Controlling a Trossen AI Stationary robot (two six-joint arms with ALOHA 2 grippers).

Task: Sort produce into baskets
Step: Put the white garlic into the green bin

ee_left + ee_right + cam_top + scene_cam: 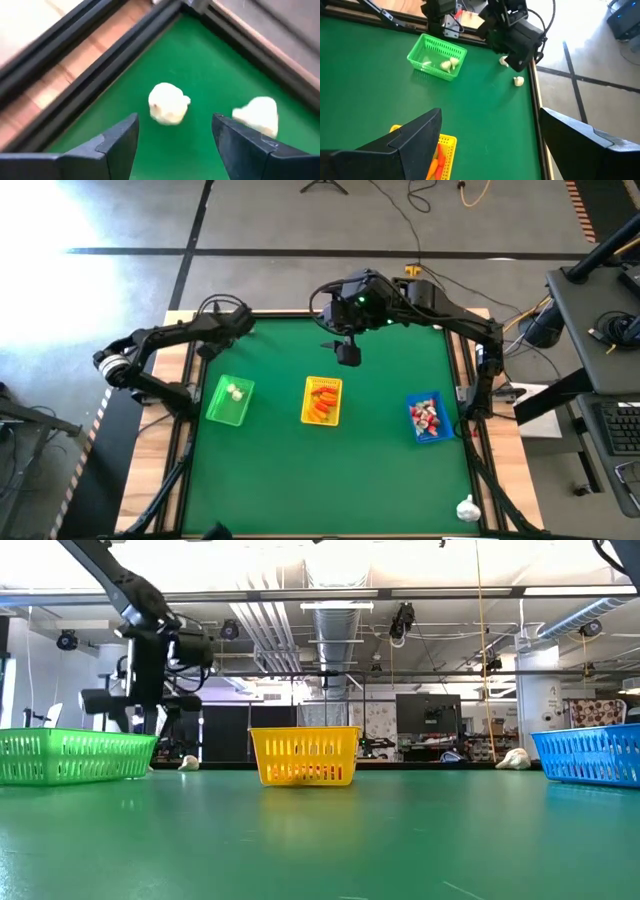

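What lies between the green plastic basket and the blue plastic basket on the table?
The yellow perforated plastic basket holding orange pieces, seen in the high view, between green and blue.

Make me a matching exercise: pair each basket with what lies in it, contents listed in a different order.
Baskets:
1. green basket
2. yellow basket
3. blue basket

Contents:
A. red-and-white pieces
B. white pieces
C. orange pieces

Pairs: 1-B, 2-C, 3-A
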